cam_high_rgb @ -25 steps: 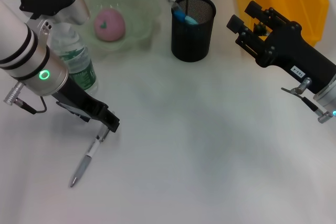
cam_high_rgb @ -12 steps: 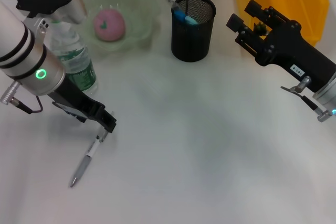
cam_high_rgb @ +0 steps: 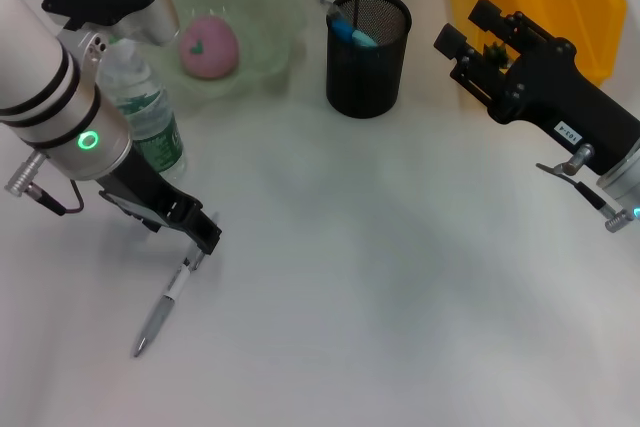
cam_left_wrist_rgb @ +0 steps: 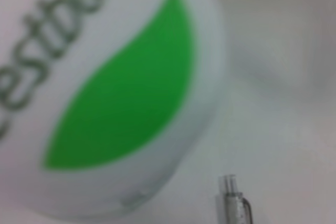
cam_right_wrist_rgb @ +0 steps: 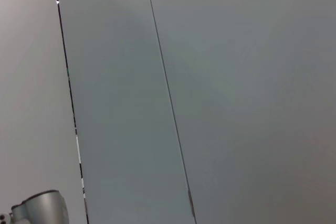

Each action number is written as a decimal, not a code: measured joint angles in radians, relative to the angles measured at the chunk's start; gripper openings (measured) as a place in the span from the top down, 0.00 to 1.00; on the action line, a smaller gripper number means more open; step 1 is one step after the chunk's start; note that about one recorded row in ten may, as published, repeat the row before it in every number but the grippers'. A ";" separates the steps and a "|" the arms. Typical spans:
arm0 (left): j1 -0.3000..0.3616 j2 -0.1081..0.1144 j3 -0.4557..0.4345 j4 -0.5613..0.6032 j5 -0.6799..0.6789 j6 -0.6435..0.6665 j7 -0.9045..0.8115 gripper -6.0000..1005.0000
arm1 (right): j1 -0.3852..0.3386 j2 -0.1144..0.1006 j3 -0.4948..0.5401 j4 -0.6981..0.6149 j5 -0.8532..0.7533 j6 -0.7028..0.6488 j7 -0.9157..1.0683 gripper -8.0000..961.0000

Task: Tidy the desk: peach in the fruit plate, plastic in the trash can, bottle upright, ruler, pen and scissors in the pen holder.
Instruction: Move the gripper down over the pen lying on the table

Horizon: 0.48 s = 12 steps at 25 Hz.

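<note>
Now, in the head view, our left gripper [cam_high_rgb: 203,237] hangs at the upper end of the pen [cam_high_rgb: 165,304], which lies flat on the desk [cam_high_rgb: 400,277] near the upright bottle [cam_high_rgb: 145,117]; its jaws stand open. Our right gripper [cam_high_rgb: 470,37] is parked near the pen holder [cam_high_rgb: 368,42]. From the left wrist, the pen [cam_left_wrist_rgb: 233,203] looks thin, light and slippery; we judge a mid-barrel grip best. The right wrist view shows nothing useful.

left arm [cam_high_rgb: 50,87]: white, black bands, green ring light | right tool [cam_high_rgb: 478,42]: black, small white label
</note>
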 joint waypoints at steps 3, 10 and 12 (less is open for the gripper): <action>0.002 -0.001 0.029 0.025 -0.016 0.012 -0.015 0.23 | 0.000 0.000 0.000 0.000 0.000 0.000 0.000 0.39; 0.002 -0.002 0.038 0.025 -0.041 0.007 -0.017 0.23 | -0.002 0.000 0.000 0.000 0.000 0.000 0.000 0.39; 0.002 -0.002 0.040 0.020 -0.046 0.004 -0.017 0.23 | -0.003 0.000 0.000 0.000 0.000 0.000 0.000 0.39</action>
